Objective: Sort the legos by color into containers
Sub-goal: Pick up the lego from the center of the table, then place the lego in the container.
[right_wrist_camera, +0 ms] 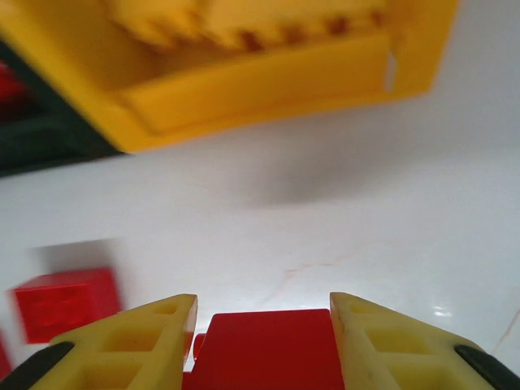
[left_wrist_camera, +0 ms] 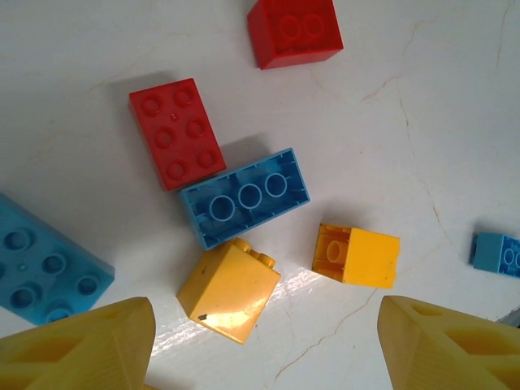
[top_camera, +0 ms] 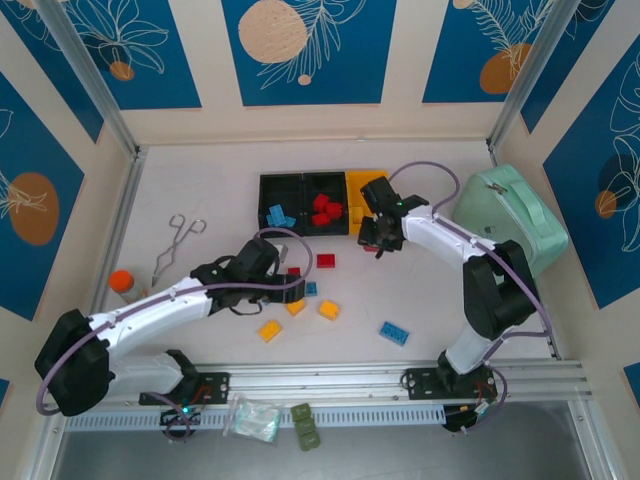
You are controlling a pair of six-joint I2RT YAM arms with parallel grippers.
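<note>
Red lego (right_wrist_camera: pixel 268 351) betw. jaws of R pincer (right_wrist_camera: pixel 262 313)

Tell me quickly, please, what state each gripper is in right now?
Left gripper: open, holding nothing.
Right gripper: closed on a red lego.

White tabletop (top_camera: pixel 200 170); cream walls (top_camera: pixel 400 60) with blue leaf-print panels (top_camera: pixel 300 50); aluminium corner posts (top_camera: pixel 90 75); bright even light.
</note>
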